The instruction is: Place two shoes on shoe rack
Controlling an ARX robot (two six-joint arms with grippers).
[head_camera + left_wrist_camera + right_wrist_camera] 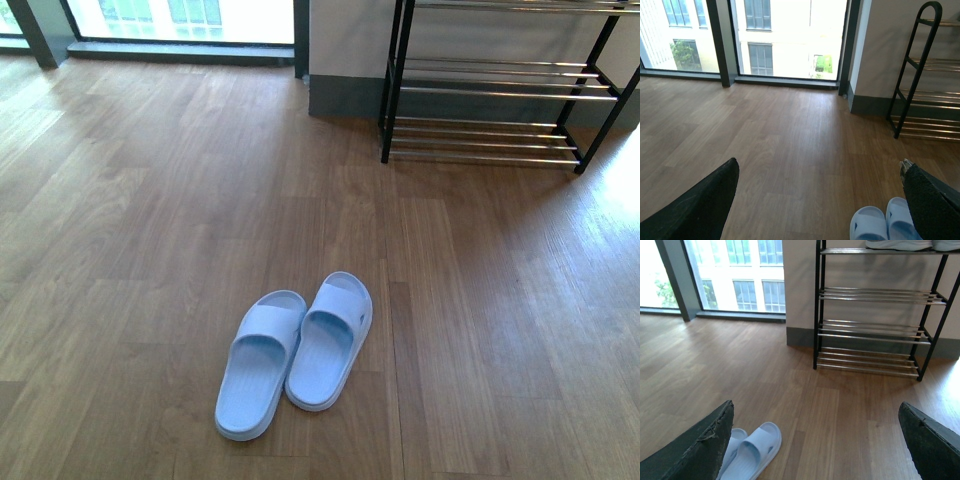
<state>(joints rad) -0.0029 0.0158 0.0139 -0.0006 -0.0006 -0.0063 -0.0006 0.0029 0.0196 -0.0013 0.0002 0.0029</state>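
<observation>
Two light-blue slides lie side by side on the wooden floor, the left one (258,365) slightly nearer than the right one (332,340), toes pointing away. The black-framed shoe rack (490,90) with chrome rod shelves stands against the far wall at the right. Its lower shelves are bare. In the right wrist view the white soles of shoes (897,244) show on its top shelf. My left gripper (820,165) is open above the floor, the slides (869,225) beside its one finger. Open too, my right gripper (816,406) has the slides (752,450) by its other finger. Neither arm shows in the front view.
Large floor-to-ceiling windows (180,20) with dark frames run along the far left. A grey skirting board (345,98) lines the wall behind the rack. Wooden floor (150,200) stretches between the slides and the rack.
</observation>
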